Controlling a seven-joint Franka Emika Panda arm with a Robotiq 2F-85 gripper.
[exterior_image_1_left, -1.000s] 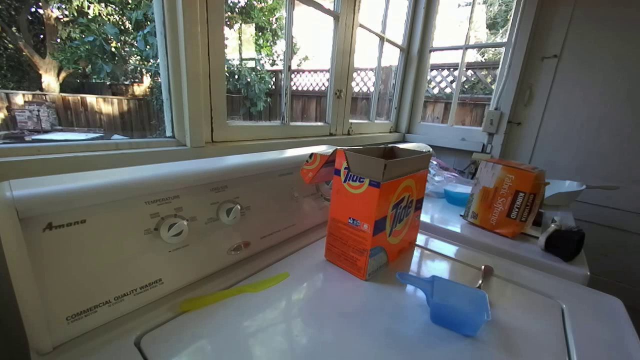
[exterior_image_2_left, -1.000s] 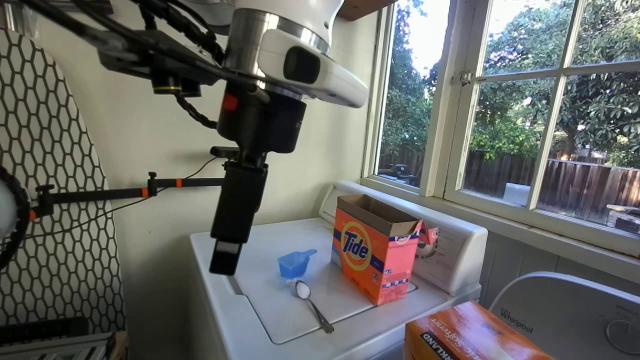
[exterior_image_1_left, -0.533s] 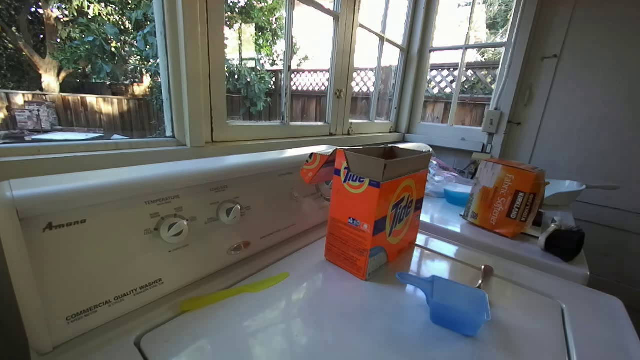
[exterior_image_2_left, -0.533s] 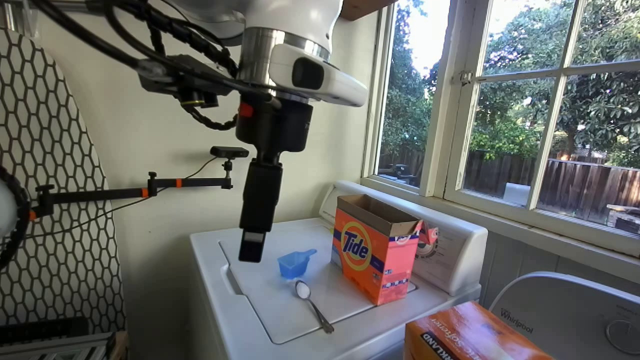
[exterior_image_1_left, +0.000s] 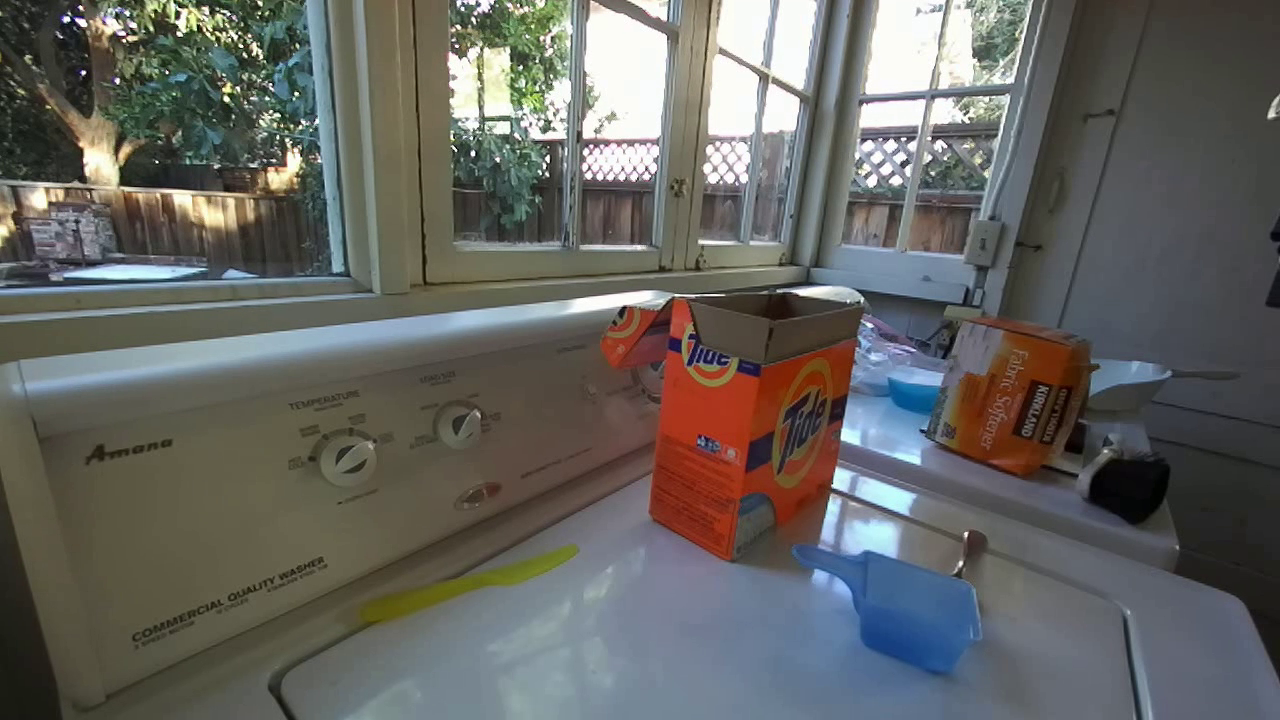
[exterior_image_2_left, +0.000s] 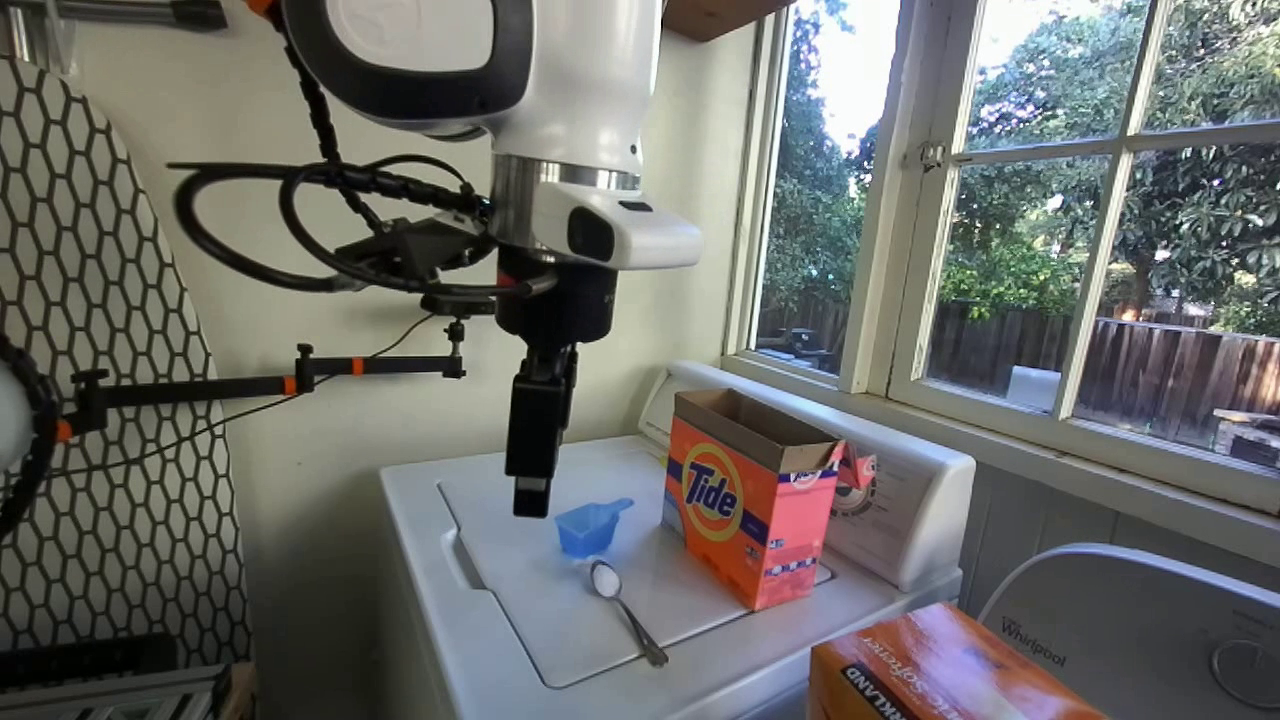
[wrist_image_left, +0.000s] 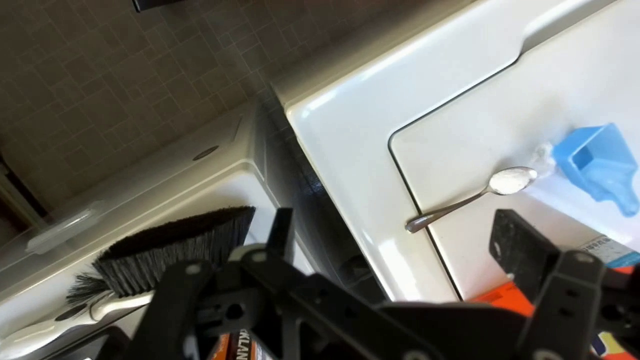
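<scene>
My gripper (exterior_image_2_left: 533, 497) is open and empty, pointing down in the air near the blue scoop and the spoon. In the wrist view its two fingers stand wide apart (wrist_image_left: 395, 232), with the spoon's handle end beyond the gap. The metal spoon (wrist_image_left: 462, 200) lies on the washer lid with white powder in its bowl; it also shows in an exterior view (exterior_image_2_left: 630, 620). The translucent blue scoop (exterior_image_2_left: 588, 528) sits by the spoon's bowl, with a little powder beside it (wrist_image_left: 542, 155). The orange Tide box (exterior_image_1_left: 750, 430) stands upright with its top open. My gripper touches none of them.
A yellow-green plastic knife (exterior_image_1_left: 470, 583) lies by the washer's control panel (exterior_image_1_left: 400, 450). On the neighbouring machine are an orange fabric softener box (exterior_image_1_left: 1010, 395) and a black-bristled brush (wrist_image_left: 175, 247). A dark gap (wrist_image_left: 320, 210) separates the machines. A camera on a bar (exterior_image_2_left: 456, 305) stands behind the arm.
My gripper has moved right in an exterior view, closer to the blue scoop, and hangs more upright. A bit of the arm now shows at an exterior view's right edge. The objects have not moved.
</scene>
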